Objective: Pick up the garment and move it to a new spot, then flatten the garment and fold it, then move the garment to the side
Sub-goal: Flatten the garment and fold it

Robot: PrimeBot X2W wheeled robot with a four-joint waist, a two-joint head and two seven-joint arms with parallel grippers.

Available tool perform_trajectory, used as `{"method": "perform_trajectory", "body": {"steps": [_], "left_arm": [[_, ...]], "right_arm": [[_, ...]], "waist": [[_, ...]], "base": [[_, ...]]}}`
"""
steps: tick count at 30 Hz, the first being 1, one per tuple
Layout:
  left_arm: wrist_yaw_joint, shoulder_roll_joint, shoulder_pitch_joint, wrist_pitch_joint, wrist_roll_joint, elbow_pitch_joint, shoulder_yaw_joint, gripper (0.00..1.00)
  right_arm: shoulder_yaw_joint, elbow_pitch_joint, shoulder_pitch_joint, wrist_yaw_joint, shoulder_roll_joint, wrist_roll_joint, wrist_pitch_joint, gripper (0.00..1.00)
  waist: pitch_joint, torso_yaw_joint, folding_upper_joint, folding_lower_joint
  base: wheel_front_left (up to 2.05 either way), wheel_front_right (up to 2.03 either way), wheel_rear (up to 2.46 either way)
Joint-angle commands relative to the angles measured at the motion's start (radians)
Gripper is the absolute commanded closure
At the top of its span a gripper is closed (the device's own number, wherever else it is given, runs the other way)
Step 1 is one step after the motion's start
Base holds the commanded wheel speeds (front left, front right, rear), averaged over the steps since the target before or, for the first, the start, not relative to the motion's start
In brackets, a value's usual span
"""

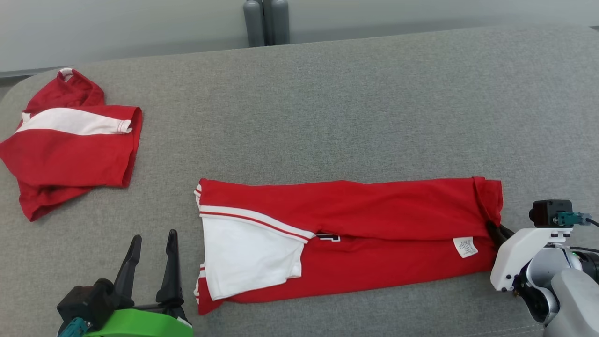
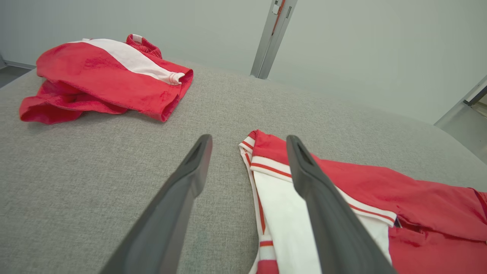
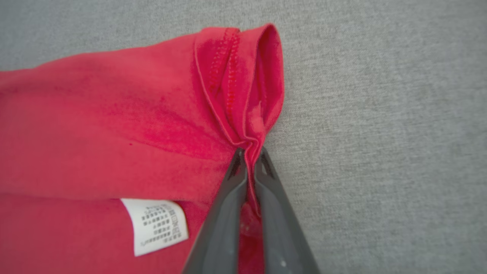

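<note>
The right pincer (image 3: 250,152) is clamping shut on the garment (image 1: 346,220) at the end farthest from the red bundle (image 1: 70,140); the left pincer (image 1: 154,234) (gaping, empty) need not be gripping the end nearest it now.

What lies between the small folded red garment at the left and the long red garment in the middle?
Nothing but bare grey cushion; the head view shows it between the small garment and the long garment.
</note>
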Motion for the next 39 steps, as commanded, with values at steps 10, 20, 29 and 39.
{"method": "perform_trajectory", "body": {"steps": [10,20,29,39], "left_arm": [[0.007,0.009,-0.020,0.001,-0.001,0.000,0.004,0.00],[0.008,0.011,-0.030,0.005,0.003,-0.001,-0.006,0.00],[0.011,0.016,-0.019,0.005,-0.002,-0.003,-0.004,0.00],[0.000,0.012,-0.034,0.014,0.000,0.008,-0.025,0.00]], "right_arm": [[0.002,-0.093,-0.047,-0.002,-0.088,0.062,0.001,1.00],[-0.091,-0.205,0.009,-0.002,-0.140,0.103,0.021,1.00],[0.001,-0.484,0.122,-0.001,-0.112,0.170,0.088,1.00],[0.181,-0.648,0.099,-0.001,-0.039,0.185,0.139,1.00]], "waist": [[-0.008,-0.063,0.0000,0.0000],[-0.011,-0.088,0.0000,0.0000],[-0.016,-0.110,0.0000,0.0000],[-0.034,-0.095,0.0000,0.0000]], "base": [[0.00,0.00,0.00],[0.00,0.00,0.00],[0.00,0.00,0.00],[0.00,0.00,0.00]]}}
